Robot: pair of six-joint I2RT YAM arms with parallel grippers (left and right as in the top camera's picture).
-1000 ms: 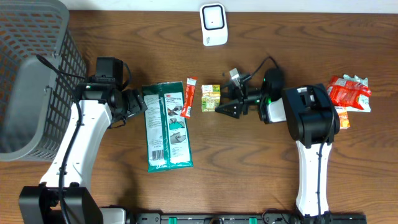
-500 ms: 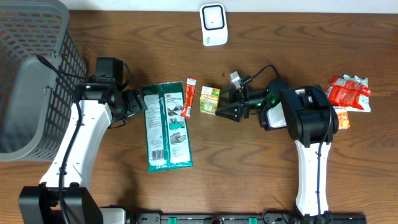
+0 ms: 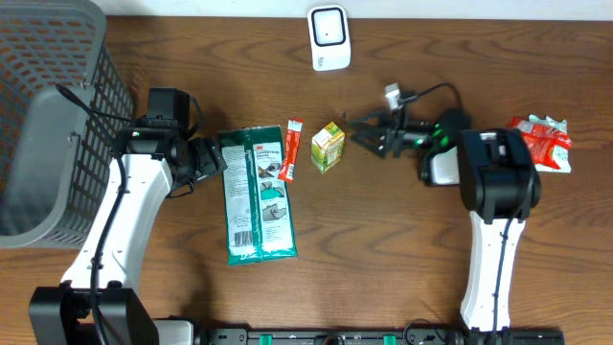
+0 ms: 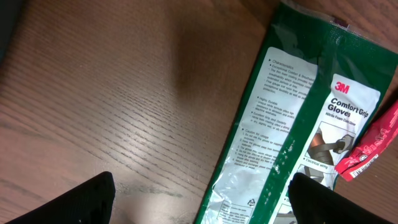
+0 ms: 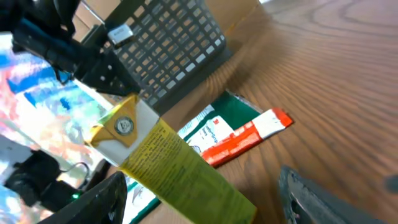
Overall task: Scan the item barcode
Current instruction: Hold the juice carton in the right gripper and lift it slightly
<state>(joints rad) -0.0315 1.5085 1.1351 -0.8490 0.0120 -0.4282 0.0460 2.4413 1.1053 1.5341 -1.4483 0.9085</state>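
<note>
The little yellow-and-green carton (image 3: 328,147) sits on the brown wooden table (image 3: 383,249), just beside a thin red sachet (image 3: 292,150) and well apart from the white box-shaped scanner (image 3: 328,36) at the far edge. The right arm's fingers (image 5: 323,194) are spread apart right next to the carton, not gripping anything. The left arm's fingers (image 4: 81,200) gape wide at the edge of the green plastic glove packet (image 3: 257,192), empty too.
</note>
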